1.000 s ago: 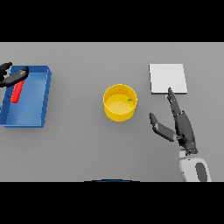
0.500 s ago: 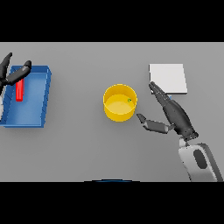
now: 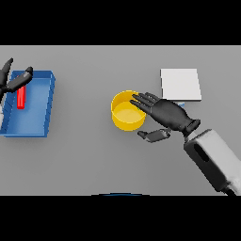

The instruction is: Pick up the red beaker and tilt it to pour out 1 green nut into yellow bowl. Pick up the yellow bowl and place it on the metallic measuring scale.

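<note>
Our right hand [image 3: 167, 115] is released, its straight fingers spread over the right rim of the yellow bowl [image 3: 126, 112], thumb below the rim. The bowl stands mid-table, round and open. The square scale [image 3: 180, 84] lies just beyond the wrist. Far left, our left hand [image 3: 14, 81] hovers relaxed over the blue tray [image 3: 42, 110] holding the red beaker [image 3: 20, 98]. Bare table [image 3: 84, 160] lies between.

The right hand [image 3: 169, 115] reaches in from the lower right, fingers straight and spread, thumb apart below — the left hand [image 3: 12, 81] shows at the far left edge, fingers extended.
</note>
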`<state>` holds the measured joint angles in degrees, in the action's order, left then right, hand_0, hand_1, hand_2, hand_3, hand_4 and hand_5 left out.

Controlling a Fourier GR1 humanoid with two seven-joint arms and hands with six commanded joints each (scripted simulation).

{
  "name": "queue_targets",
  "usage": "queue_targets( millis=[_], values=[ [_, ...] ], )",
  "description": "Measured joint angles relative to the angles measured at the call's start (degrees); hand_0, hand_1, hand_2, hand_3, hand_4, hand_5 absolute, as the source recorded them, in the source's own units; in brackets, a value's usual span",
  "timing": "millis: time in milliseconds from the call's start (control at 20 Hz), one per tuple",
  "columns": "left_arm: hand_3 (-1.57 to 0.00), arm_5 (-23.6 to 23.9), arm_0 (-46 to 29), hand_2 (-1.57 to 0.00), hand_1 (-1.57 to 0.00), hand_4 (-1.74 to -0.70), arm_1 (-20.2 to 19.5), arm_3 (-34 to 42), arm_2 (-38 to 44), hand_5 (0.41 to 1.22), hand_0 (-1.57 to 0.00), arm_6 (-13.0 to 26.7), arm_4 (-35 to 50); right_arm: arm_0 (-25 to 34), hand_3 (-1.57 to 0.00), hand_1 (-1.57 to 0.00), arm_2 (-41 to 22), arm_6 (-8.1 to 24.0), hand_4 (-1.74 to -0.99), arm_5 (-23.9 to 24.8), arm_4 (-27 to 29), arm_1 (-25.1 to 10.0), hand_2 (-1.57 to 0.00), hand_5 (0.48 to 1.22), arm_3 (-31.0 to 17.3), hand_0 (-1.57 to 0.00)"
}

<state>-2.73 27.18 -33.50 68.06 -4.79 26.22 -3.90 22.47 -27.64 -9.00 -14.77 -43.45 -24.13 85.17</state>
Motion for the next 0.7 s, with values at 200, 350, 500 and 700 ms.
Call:
queue_targets(
  millis=[200,350,500,700],
  values=[
    [0.00,-0.24,-0.72,0.00,0.00,-0.81,-0.42,0.87,0.27,0.695,0.00,-0.49,0.35,5.47,0.00,0.00,-3.50,-2.64,-1.156,-2.61,-2.35,0.36,0.00,0.642,-5.19,0.00],
    [0.00,-0.16,-0.54,0.00,0.00,-0.81,-0.37,1.12,0.31,0.693,0.00,0.54,0.40,9.27,0.00,0.00,-5.89,-3.53,-1.157,-4.44,-3.83,1.52,0.00,0.652,-10.08,0.00],
    [0.00,-0.61,0.03,0.00,0.00,-0.81,-0.24,-0.03,0.16,0.700,0.00,0.36,0.21,12.46,0.00,0.00,-8.30,-3.74,-1.162,-7.44,-4.95,2.59,0.00,0.667,-13.28,0.00],
    [0.00,-0.61,-0.38,0.00,0.00,-0.80,-0.55,-0.59,0.10,0.706,0.00,-0.83,-0.29,15.31,0.00,0.00,-10.73,-3.62,-1.177,-9.99,-6.53,3.49,0.00,0.673,-17.04,0.00]
  ],
)
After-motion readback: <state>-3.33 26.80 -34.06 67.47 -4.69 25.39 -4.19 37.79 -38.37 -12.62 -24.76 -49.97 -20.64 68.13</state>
